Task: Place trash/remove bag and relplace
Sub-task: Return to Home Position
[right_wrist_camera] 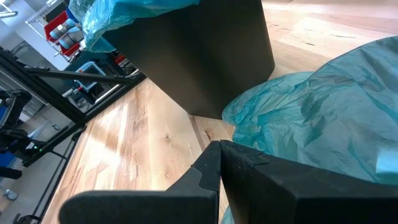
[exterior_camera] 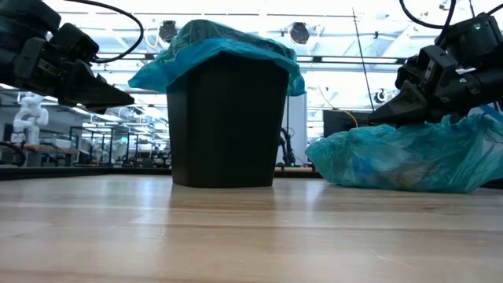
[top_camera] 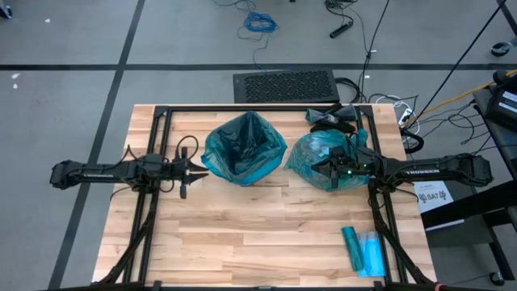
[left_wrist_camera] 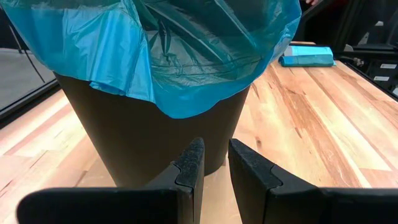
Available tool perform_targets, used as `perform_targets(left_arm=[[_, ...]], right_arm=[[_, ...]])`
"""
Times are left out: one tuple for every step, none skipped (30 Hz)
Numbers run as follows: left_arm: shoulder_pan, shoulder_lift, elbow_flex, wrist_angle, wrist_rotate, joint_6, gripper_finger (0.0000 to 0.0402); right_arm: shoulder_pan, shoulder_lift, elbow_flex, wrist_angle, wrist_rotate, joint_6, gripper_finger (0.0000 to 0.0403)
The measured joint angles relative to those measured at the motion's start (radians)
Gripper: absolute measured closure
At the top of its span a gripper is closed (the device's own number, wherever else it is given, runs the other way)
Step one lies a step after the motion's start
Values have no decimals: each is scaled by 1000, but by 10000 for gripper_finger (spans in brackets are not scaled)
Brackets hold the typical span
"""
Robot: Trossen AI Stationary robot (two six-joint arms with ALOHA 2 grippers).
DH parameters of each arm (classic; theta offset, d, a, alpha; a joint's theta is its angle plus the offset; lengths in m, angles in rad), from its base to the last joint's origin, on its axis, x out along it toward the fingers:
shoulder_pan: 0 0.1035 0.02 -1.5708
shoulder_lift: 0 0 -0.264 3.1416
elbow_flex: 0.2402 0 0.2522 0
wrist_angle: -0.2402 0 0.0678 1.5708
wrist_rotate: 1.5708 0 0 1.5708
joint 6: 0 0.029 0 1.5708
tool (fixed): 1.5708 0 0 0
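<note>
The left pincer (top_camera: 202, 169) hangs just left of the trash bin (exterior_camera: 224, 126), its fingers a little apart and holding nothing. A teal bag (top_camera: 242, 145) lines the bin and is folded over its rim. Just right of the bin, the filled bag (exterior_camera: 409, 161) lies on the worktop (top_camera: 242, 234). The right pincer (top_camera: 325, 171), clenched on nothing, hovers over it.

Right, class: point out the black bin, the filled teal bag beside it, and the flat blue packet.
black bin (exterior_camera: 224, 126): low view, front wall.
filled teal bag (top_camera: 311, 158): high view, crumpled top surface.
flat blue packet (top_camera: 367, 255): high view, its middle.
</note>
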Motion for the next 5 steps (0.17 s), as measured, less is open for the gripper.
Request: perform_targets(left_arm=[[0, 0, 0, 0, 0, 0, 330], [0, 0, 0, 0, 0, 0, 330], [0, 0, 0, 0, 0, 0, 330], [0, 0, 0, 0, 0, 0, 330], [0, 0, 0, 0, 0, 0, 330]], right_arm=[[0, 0, 0, 0, 0, 0, 403], [0, 0, 0, 0, 0, 0, 403], [0, 0, 0, 0, 0, 0, 403], [0, 0, 0, 0, 0, 0, 403], [0, 0, 0, 0, 0, 0, 403]])
